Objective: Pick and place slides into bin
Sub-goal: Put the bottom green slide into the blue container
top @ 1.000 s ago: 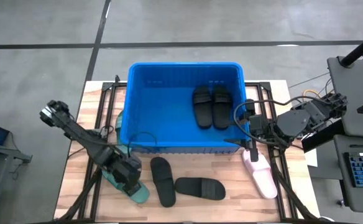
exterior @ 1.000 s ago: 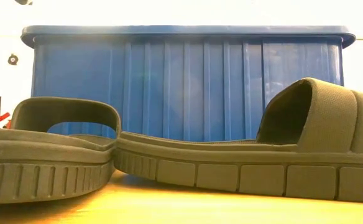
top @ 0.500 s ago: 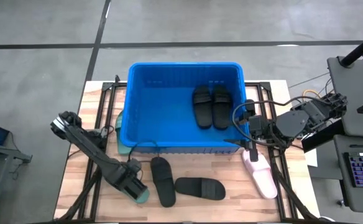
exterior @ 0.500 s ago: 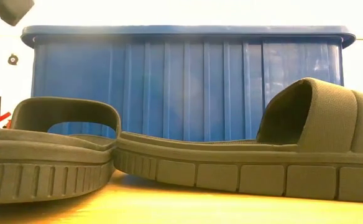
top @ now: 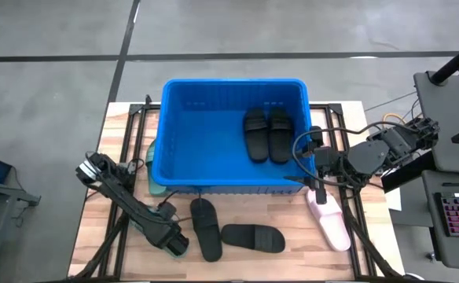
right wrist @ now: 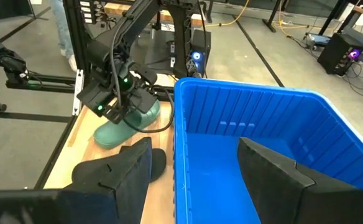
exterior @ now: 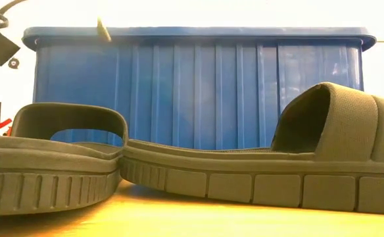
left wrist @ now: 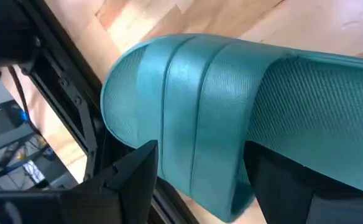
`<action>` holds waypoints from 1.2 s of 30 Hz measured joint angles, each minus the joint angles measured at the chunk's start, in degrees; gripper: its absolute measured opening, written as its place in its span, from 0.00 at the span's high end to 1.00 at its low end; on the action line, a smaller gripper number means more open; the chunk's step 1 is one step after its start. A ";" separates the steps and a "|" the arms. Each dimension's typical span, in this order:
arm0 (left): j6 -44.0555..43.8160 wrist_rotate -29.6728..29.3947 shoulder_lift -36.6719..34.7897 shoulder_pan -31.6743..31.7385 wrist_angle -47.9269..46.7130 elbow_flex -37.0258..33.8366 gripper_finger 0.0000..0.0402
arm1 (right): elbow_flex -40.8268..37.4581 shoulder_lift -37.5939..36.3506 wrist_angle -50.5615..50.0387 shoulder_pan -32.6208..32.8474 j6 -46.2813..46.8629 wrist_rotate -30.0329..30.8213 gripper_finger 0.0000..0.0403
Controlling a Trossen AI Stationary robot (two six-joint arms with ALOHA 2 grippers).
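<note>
A green slide (left wrist: 200, 124) lies on the table's near left, mostly under my left gripper (top: 171, 240). The gripper points steeply down, open, with one finger on each side of the slide's wide strap (left wrist: 194, 93), close to it. My right gripper (right wrist: 194, 180) hangs open and holds nothing above the near right corner of the blue bin (top: 178, 134). Two black slides (top: 266, 135) lie side by side in the bin. Another two black slides (top: 204, 228) (top: 253, 237) lie on the table in front of it. A pink slide (top: 329, 222) lies at the near right.
A second green slide (top: 152, 182) lies against the bin's left near corner. Black frame rails (top: 135, 118) run along the table beside the bin. In the low view the two black slides (exterior: 258, 171) fill the foreground before the bin wall (exterior: 198, 85).
My left gripper has come down onto the green slide, and has tipped to point more steeply down. The slide has stayed where it was. The gripper's opening looks unchanged.
</note>
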 joint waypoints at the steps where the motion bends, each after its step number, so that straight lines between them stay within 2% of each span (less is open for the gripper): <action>1: 0.61 -0.04 0.38 0.00 -0.23 -0.01 0.45 | 0.00 0.00 -0.04 0.00 -0.02 -0.02 0.44; 4: 2.34 -0.11 1.57 -0.09 -1.29 -0.09 0.46 | 0.00 0.00 -0.04 0.00 -0.02 -0.02 0.44; 7: 4.26 -0.20 2.31 -0.09 -1.19 -0.10 0.52 | 0.00 0.00 -0.04 0.00 -0.02 -0.02 0.44; 17: 5.67 -5.46 1.42 -0.35 -2.07 -1.08 0.97 | 0.00 0.00 -0.08 0.00 -0.02 -0.07 0.44; 28: 20.39 -6.01 -8.47 -1.03 -0.70 3.15 1.00 | 0.00 -0.02 -0.10 -0.01 -1.36 -0.11 0.44; 31: 21.49 -7.13 -12.39 -0.99 1.11 5.30 1.00 | 0.00 -0.02 -0.07 -0.02 -1.39 -0.09 0.44; 36: 29.80 -10.42 -18.29 -0.90 7.88 11.41 1.00 | 0.00 -0.02 -0.06 0.00 -2.45 1.45 0.44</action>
